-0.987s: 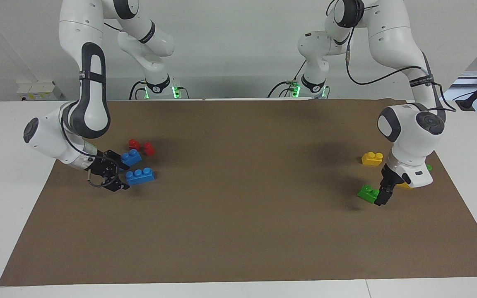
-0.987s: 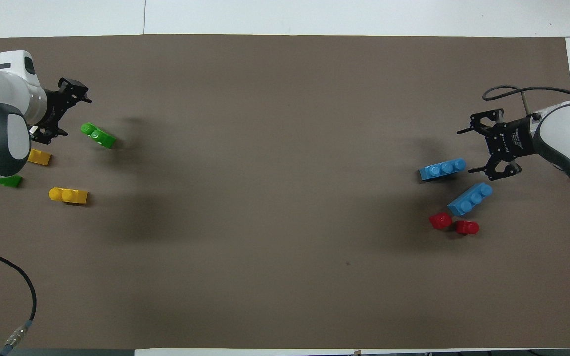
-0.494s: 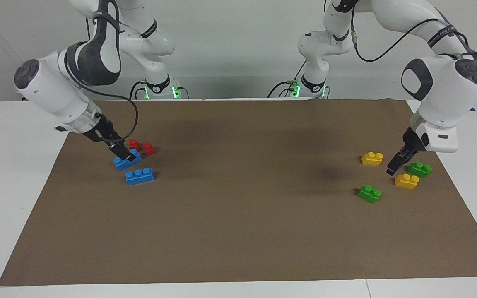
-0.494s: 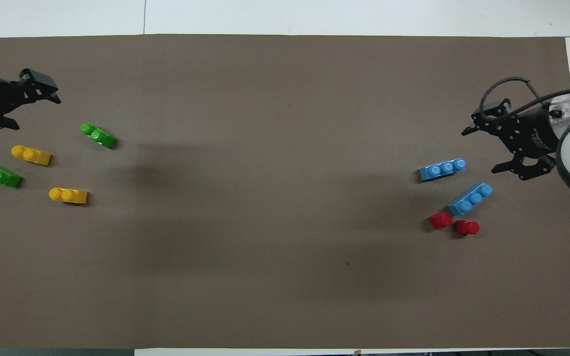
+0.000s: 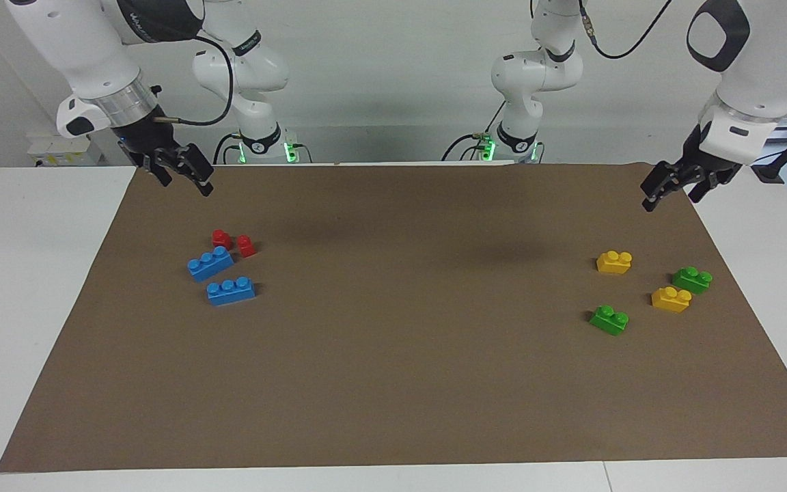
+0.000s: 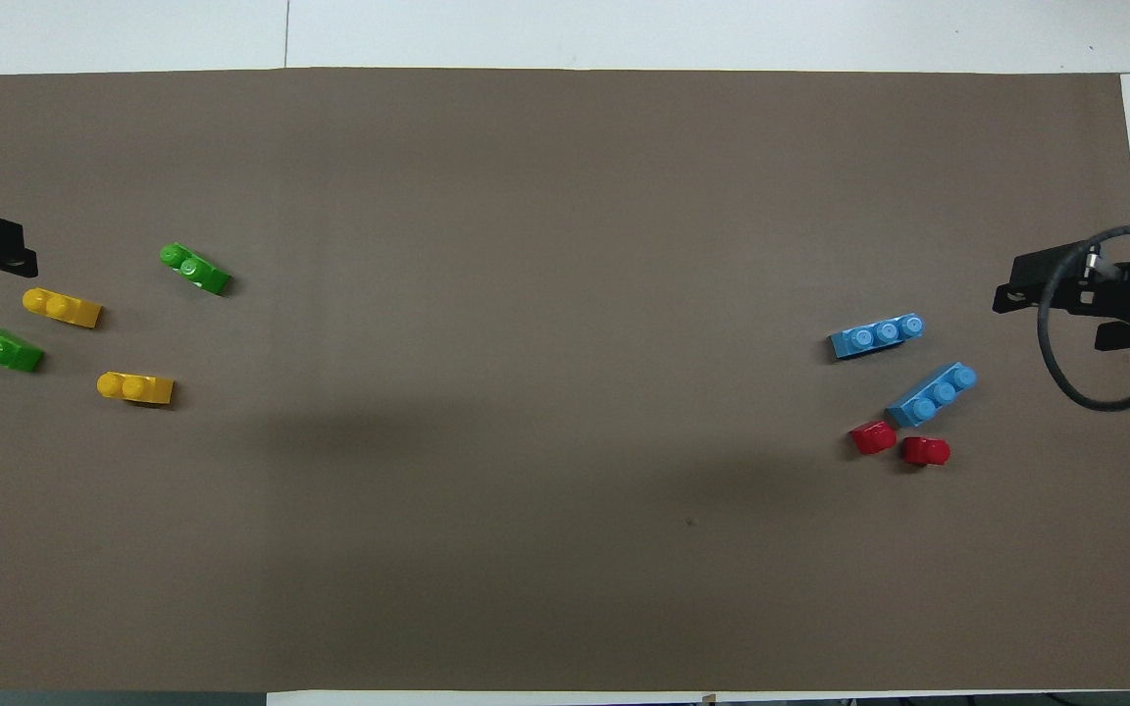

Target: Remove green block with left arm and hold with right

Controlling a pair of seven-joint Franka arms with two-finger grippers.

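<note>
Both the left gripper [image 5: 667, 190] and right gripper [image 5: 185, 176] hang raised, apparently spread wide, holding nothing.

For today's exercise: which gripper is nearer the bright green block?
Left. The left gripper hangs open over the mat's edge at the green block's end; the right gripper hangs open at the other end.

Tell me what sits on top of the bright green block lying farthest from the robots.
Nothing sits on the green block: its two studs are bare, and it lies alone on the brown mat. Its underside is hidden.

High facing camera, steep overhead camera, both sharing brown mat [image 5: 393, 383]
</note>
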